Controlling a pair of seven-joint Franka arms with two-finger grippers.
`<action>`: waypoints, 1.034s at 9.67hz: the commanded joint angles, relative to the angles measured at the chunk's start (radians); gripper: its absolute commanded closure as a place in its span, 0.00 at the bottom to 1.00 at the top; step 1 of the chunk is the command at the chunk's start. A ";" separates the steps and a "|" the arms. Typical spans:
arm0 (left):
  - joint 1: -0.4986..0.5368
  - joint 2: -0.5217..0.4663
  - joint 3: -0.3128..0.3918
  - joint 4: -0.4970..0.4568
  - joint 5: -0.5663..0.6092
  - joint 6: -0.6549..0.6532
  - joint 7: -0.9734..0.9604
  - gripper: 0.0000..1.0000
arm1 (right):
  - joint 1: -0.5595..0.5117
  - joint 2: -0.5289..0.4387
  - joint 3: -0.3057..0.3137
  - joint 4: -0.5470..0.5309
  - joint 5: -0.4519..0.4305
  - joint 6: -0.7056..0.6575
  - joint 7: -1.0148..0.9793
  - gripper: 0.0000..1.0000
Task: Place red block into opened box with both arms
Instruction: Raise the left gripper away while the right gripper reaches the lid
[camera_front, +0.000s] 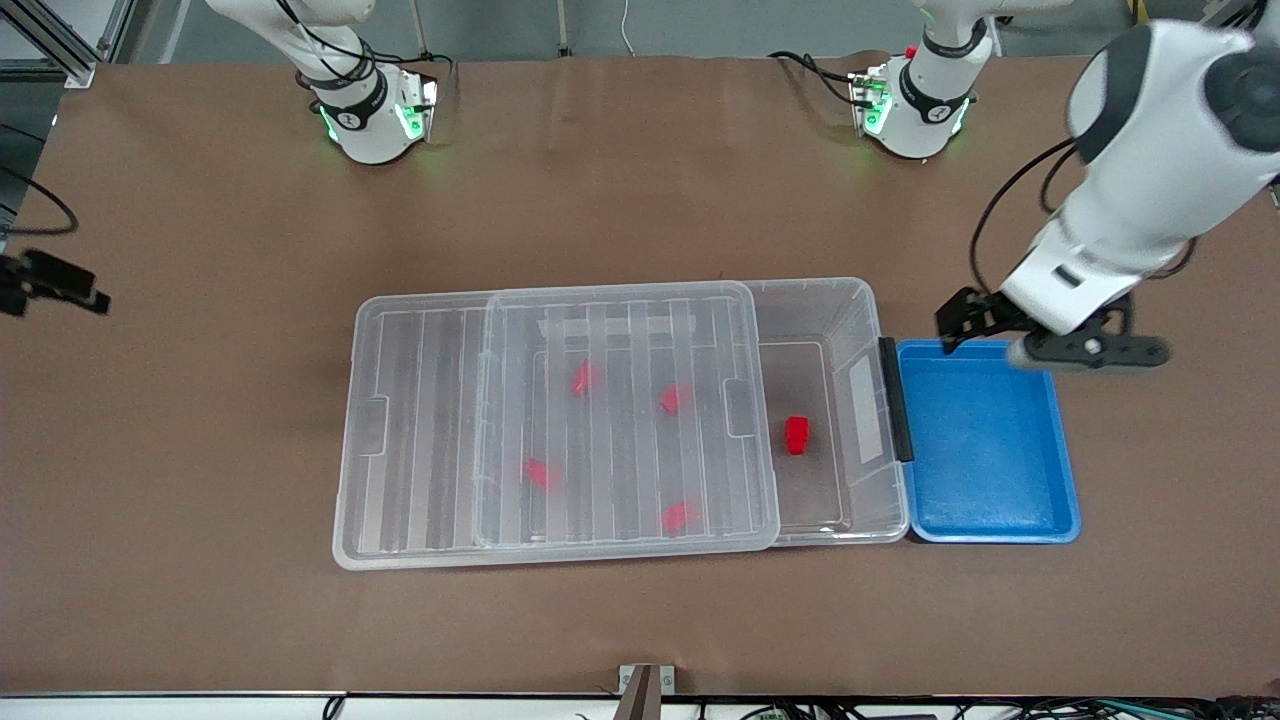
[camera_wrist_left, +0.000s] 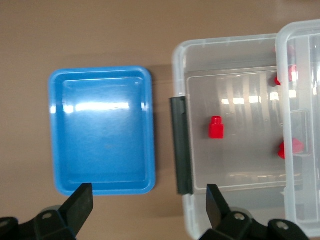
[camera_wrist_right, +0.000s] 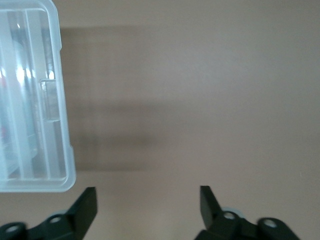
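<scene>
The clear box lies mid-table. Its ribbed lid is slid toward the right arm's end, which leaves the end by the black latch bar uncovered. One red block lies upright on the box floor in that uncovered part, also seen in the left wrist view. Several more red blocks show under the lid. My left gripper hangs open and empty above the blue tray's edge farthest from the camera. My right gripper is open over bare table off the lid's end.
An empty blue tray sits against the box's latch end, toward the left arm's end of the table. Both arm bases stand along the table's edge farthest from the camera. Brown table surrounds the box.
</scene>
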 joint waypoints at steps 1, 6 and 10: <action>-0.006 -0.095 0.080 -0.049 -0.019 -0.057 0.057 0.00 | 0.023 0.181 0.003 0.019 0.019 0.127 -0.171 0.99; -0.004 -0.116 0.124 -0.048 -0.017 -0.105 0.064 0.00 | 0.039 0.335 0.147 -0.025 0.122 0.166 -0.177 1.00; -0.003 -0.073 0.147 0.082 -0.019 -0.132 0.063 0.00 | 0.063 0.356 0.172 -0.029 0.196 0.157 -0.160 1.00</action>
